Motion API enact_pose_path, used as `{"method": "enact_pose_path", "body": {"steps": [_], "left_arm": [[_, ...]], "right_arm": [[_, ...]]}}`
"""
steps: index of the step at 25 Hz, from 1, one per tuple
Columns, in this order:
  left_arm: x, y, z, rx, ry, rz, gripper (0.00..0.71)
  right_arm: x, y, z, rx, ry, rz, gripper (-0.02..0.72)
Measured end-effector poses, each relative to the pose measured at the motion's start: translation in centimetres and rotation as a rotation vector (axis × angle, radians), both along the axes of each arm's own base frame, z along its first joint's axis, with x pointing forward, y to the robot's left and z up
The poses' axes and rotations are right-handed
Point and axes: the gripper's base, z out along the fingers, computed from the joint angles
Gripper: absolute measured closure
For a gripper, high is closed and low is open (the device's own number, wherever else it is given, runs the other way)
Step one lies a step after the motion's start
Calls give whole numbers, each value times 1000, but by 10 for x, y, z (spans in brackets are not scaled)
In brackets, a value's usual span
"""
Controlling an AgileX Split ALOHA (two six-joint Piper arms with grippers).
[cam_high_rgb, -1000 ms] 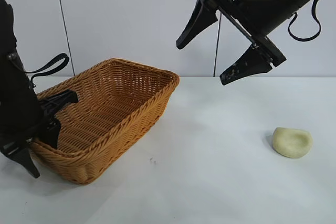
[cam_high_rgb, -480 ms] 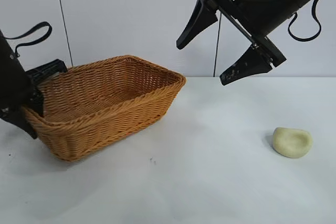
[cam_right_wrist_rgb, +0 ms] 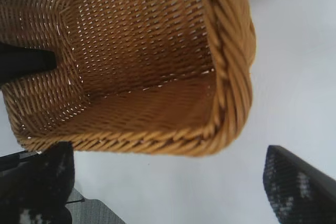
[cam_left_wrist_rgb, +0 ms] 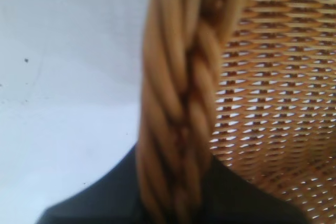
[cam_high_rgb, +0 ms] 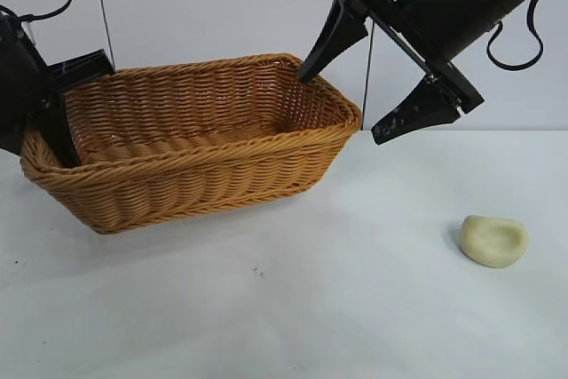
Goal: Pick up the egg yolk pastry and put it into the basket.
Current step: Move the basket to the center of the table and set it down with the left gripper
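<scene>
Exterior view shows the left end effector (cam_high_rgb: 55,126) clamped on the braided rim of the golden-brown woven wicker basket (cam_high_rgb: 204,166). The wide-open, empty right end effector (cam_high_rgb: 377,82) hangs above; the small pale yellow-green rounded pastry (cam_high_rgb: 493,240) lies untouched on the white surface (cam_high_rgb: 355,308), below and beyond it. Picking and placing remain.

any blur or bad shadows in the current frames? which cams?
Exterior view: sharp, even light, soft shadows under the basket and beside the egg yolk pastry. Left wrist view: the braided rim fills the frame close up and is blurred; the weave beyond it is clearer. Right wrist view: weave crisp, dark fingertips at the edge soft.
</scene>
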Motion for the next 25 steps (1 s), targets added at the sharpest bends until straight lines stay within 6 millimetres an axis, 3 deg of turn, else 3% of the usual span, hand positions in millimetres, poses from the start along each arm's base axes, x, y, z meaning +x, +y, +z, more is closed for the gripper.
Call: {"method": "enact_pose_path", "body": {"steps": [8, 14, 21, 25], "left_arm": [[20, -8, -9, -27, 28, -88, 614], [26, -32, -12, -40, 14, -199, 614], [31, -38, -44, -31, 51, -203, 615], [33, -38, -51, -29, 45, -198, 616]], "right_arm": [[0, 0, 0, 0, 0, 0, 8], [0, 0, 0, 0, 0, 0, 8], [0, 0, 0, 0, 0, 0, 8], [0, 0, 0, 0, 0, 0, 8]]}}
